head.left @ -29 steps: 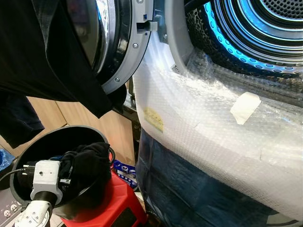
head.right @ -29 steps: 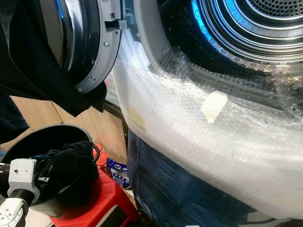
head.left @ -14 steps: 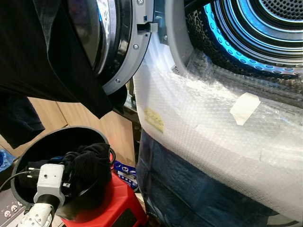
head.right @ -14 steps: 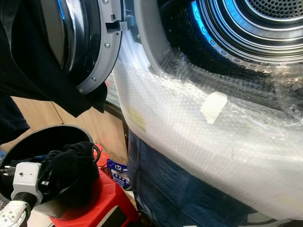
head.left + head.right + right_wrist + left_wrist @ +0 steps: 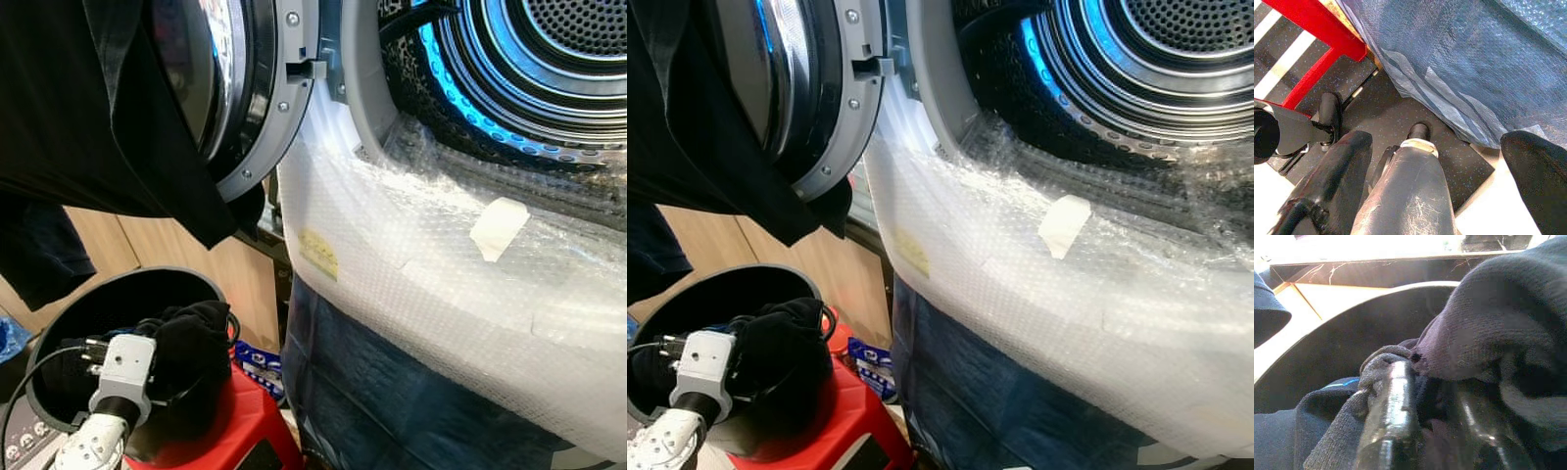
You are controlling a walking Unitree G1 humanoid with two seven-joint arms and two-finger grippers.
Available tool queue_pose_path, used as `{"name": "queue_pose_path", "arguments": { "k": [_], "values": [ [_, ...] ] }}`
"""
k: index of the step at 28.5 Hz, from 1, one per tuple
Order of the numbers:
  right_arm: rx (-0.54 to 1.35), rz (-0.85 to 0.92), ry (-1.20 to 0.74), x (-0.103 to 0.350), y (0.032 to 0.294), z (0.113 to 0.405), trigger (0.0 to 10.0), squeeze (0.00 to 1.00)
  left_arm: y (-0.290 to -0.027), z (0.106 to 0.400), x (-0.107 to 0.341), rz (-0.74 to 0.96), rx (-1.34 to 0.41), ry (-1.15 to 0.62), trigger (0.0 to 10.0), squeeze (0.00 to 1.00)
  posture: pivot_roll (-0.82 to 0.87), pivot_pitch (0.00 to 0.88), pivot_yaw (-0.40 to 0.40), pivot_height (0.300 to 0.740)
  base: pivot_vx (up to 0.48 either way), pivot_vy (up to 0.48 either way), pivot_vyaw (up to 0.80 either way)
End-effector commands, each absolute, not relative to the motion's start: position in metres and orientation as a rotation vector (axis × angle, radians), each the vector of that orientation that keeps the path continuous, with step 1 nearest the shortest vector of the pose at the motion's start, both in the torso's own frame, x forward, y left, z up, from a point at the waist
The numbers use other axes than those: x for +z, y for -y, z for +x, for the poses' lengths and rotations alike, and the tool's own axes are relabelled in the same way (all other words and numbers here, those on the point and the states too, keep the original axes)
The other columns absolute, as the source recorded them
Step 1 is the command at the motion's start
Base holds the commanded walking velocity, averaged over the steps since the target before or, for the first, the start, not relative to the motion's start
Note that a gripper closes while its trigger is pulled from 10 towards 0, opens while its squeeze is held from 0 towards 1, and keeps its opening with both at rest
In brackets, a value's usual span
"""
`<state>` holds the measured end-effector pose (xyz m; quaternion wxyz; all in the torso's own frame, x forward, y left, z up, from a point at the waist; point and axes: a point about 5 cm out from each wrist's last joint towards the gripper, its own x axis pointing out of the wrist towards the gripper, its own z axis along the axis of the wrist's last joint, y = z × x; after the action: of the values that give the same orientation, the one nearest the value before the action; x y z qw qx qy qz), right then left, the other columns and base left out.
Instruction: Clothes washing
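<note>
Your left arm's wrist camera block [image 5: 124,364] has slid a little toward the washer and deeper over the black bucket [image 5: 59,311], closing on the dark clothes [image 5: 191,343] bunched just ahead of the fingers [image 5: 1388,421]. Your head camera has also tipped slightly: the washer door [image 5: 257,88] and drum [image 5: 529,69] sit a touch lower in view, so that shift is yours, not the machine's.

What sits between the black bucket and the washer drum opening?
The bubble-wrapped washer front separates the black bucket from the drum opening, seen in the eye views.
</note>
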<state>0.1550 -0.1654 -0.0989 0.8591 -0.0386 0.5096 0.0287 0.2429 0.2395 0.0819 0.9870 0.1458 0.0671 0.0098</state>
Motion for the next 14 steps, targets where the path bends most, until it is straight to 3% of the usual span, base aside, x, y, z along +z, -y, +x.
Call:
{"name": "queue_pose_path", "arguments": {
  "k": [1, 2, 3, 4, 8, 9, 10, 14],
  "values": [
    [0.066, -0.076, -1.084, -0.101, 0.164, 0.151, 10.0, 0.0, -0.239, 0.241, 0.078, 0.316, -0.001, -0.16, 0.0, 0.0, 0.17, 0.005, 0.018, 0.74, 0.0, 0.0, 0.0],
    [0.067, -0.077, -1.083, -0.1, 0.164, 0.151, 10.0, 0.0, -0.239, 0.24, 0.076, 0.314, -0.005, -0.17, 4.0, 0.0, 0.17, 0.015, 0.019, 0.74, 0.0, 0.0, 0.0],
    [0.066, -0.077, -1.082, -0.1, 0.165, 0.152, 10.0, 0.0, -0.24, 0.24, 0.075, 0.315, -0.004, -0.175, 9.0, 0.0, 0.17, 0.018, 0.018, 0.74, 0.0, 0.0, 0.0],
    [0.064, -0.076, -1.081, -0.1, 0.165, 0.153, 10.0, 0.0, -0.241, 0.24, 0.075, 0.312, 0.005, -0.182, 10.0, 0.0, 0.17, 0.022, 0.018, 0.74, 0.0, 0.0, 0.0],
    [0.054, -0.073, -1.076, -0.099, 0.167, 0.154, 10.0, 0.0, -0.247, 0.24, 0.074, 0.28, 0.059, -0.191, 10.0, 0.0, 0.17, 0.023, 0.019, 0.74, 0.0, 0.0, 0.0],
    [0.054, -0.073, -1.076, -0.099, 0.167, 0.154, 10.0, 0.0, -0.25, 0.24, 0.074, 0.262, 0.089, -0.188, 10.0, 0.89, 0.17, 0.02, 0.015, 0.74, 0.0, 0.0, 0.0],
    [0.055, -0.073, -1.077, -0.099, 0.167, 0.154, 10.0, 0.0, -0.251, 0.24, 0.074, 0.25, 0.109, -0.186, 10.0, 1.0, 0.17, 0.02, 0.015, 0.74, 0.0, 0.0, 0.0],
    [0.056, -0.073, -1.078, -0.099, 0.167, 0.154, 10.0, 0.0, -0.26, 0.24, 0.079, 0.198, 0.182, -0.164, 10.0, 1.0, 0.17, 0.023, 0.014, 0.74, 0.0, 0.0, 0.0]
  ]
}}
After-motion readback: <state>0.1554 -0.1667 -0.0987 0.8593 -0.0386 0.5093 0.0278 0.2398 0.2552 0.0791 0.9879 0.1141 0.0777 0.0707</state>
